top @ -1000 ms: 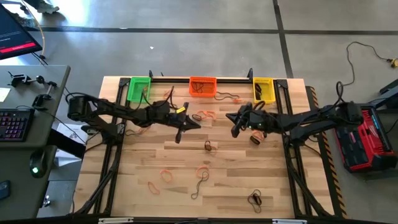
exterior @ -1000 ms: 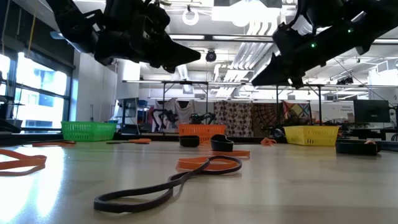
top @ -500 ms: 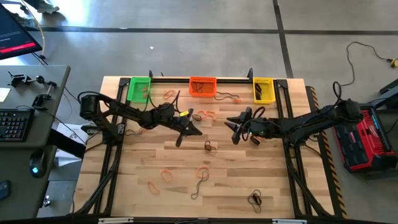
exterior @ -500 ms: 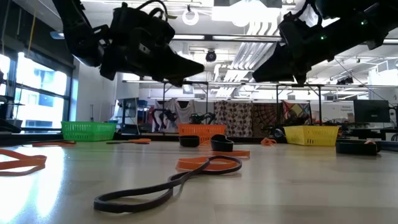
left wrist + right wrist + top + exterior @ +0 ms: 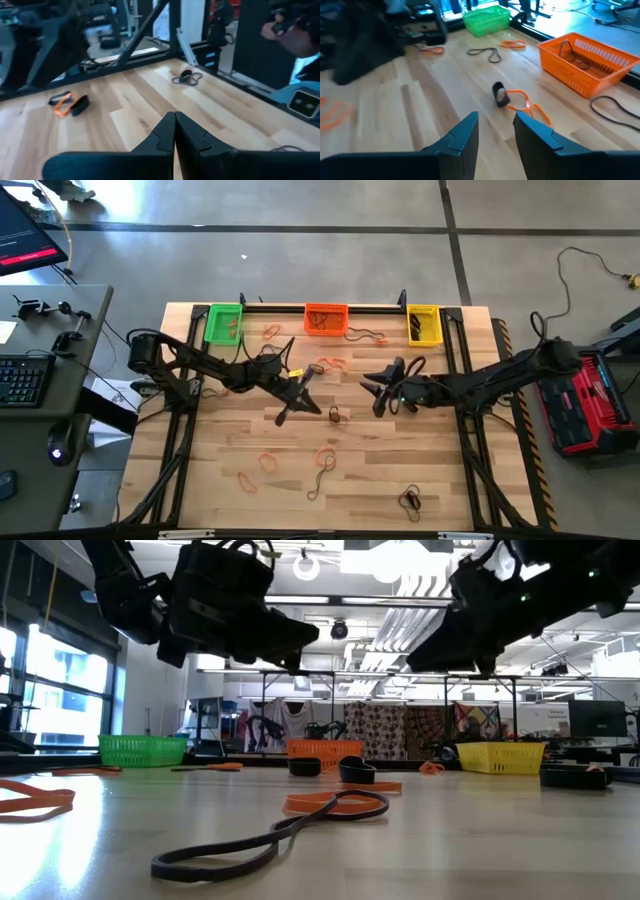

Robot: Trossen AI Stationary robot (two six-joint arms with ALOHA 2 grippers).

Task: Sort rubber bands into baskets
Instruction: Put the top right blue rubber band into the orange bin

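A light wood-plank table (image 5: pixel 400 470) on a black frame is seen from above, on a grey floor; a desk with keyboard (image 5: pixel 22 380) sits left, a red unit (image 5: pixel 585 410) right. Only the low view shows the room behind: ceiling ducts, windows, patterned cloths.

Three baskets are lined along the far edge: green basket (image 5: pixel 223 322), orange basket (image 5: pixel 326 318), yellow basket (image 5: pixel 424 324).

The left gripper (image 5: pixel 283 415) is held above mid-table, fingers pressed together per the left wrist view. The right gripper (image 5: pixel 379 392) hovers right of centre, fingers slightly spread, nothing held.

Rubber bands (image 5: pixel 325 457) are scattered across the table; a black band (image 5: pixel 410 500) lies near the front edge. Bands inside the orange basket are shown by the high view and the right wrist view.
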